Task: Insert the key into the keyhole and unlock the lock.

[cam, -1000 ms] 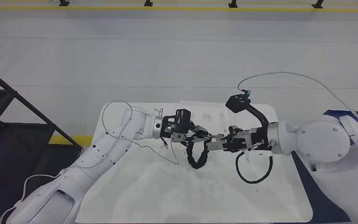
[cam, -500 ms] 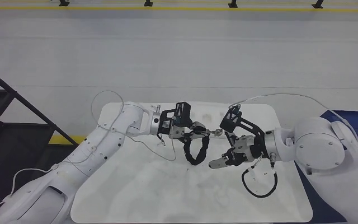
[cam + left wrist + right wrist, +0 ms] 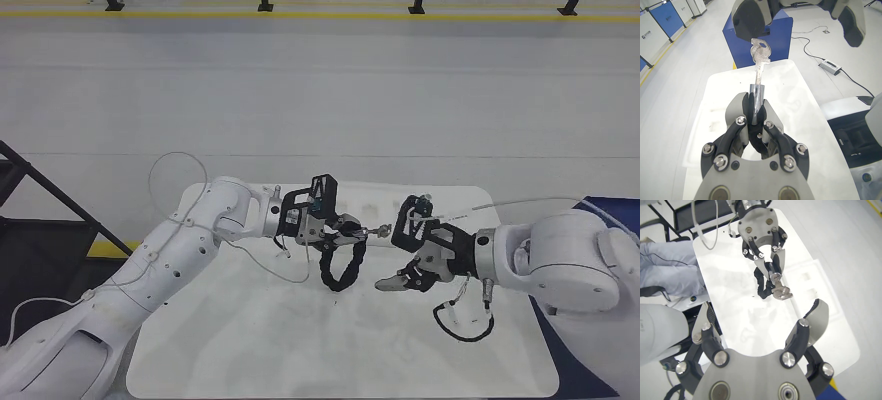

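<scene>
The lock is a chrome cylinder (image 3: pixel 756 100) on a black cable loop (image 3: pixel 340 268). My left gripper (image 3: pixel 754 99) is shut on the cylinder and holds it above the white table (image 3: pixel 300 340). A silver key (image 3: pixel 761 55) sits with its blade in the keyhole, and a second key hangs at its head. In the right wrist view the key (image 3: pixel 781 292) sticks out of the cylinder face (image 3: pixel 776 276). My right gripper (image 3: pixel 762 306) is open, a short way off the key's head, touching nothing. The left wrist view has its fingers (image 3: pixel 749 20) either side beyond the key.
A white foam tray (image 3: pixel 370 205) with recesses lies at the table's far edge, behind the lock. A black cable loop (image 3: pixel 460 325) hangs under the right arm. A black frame (image 3: pixel 40 200) stands left of the table. A blue cabinet (image 3: pixel 780 37) is beyond the table.
My right gripper was already open and has opened a little wider. My left gripper, still holding the lock with the key in it, shifted slightly left.
</scene>
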{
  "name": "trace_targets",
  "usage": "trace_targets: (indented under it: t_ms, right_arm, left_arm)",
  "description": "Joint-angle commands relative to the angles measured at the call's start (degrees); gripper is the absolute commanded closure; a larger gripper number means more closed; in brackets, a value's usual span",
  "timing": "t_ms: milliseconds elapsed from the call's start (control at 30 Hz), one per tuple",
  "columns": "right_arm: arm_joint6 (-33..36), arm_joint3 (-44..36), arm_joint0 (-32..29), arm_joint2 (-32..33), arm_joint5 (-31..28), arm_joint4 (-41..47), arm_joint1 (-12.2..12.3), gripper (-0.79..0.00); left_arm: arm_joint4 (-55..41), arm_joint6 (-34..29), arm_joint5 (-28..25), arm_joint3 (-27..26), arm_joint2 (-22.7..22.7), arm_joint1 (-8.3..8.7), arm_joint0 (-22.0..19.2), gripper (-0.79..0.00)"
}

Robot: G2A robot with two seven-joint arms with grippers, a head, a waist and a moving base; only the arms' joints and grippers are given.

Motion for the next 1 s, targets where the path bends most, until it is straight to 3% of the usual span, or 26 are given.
trace_targets:
  t_ms: [0, 300, 567, 900, 933, 967]
  right_arm:
    - [-1.17, -1.49, -0.11, -0.82, -2.21, -2.84, -0.07, -0.785]
    - [-3.05, -2.68, 0.16, -4.06, -1.73, -8.49, -0.54, -0.785]
    - [-3.28, -2.21, 1.32, -4.63, -0.86, -9.37, -0.76, -0.785]
    - [-6.4, -2.53, 1.74, -3.92, -11.95, -21.2, -0.31, -0.785]
    - [-6.97, -2.51, 1.71, -4.11, -12.49, -22.86, -0.33, -0.745]
    - [-7.35, -2.43, 1.61, -4.4, -12.81, -24.33, -0.34, -0.646]
  left_arm:
    - [-0.91, -0.24, 0.0, 0.76, 0.46, -0.41, -0.54, 0.0]
    - [-1.81, 0.01, 0.0, 2.41, 2.06, -1.94, -2.32, 0.0]
    - [-0.52, 0.95, 0.0, 3.25, 1.88, -2.08, -2.46, 0.0]
    - [0.08, 0.37, 0.0, 1.67, 2.83, -1.27, -2.32, 0.0]
    - [-0.15, 0.19, 0.0, 1.4, 3.04, -1.18, -2.4, 0.0]
    - [-0.41, 0.0, 0.0, 1.15, 3.28, -1.08, -2.49, 0.0]
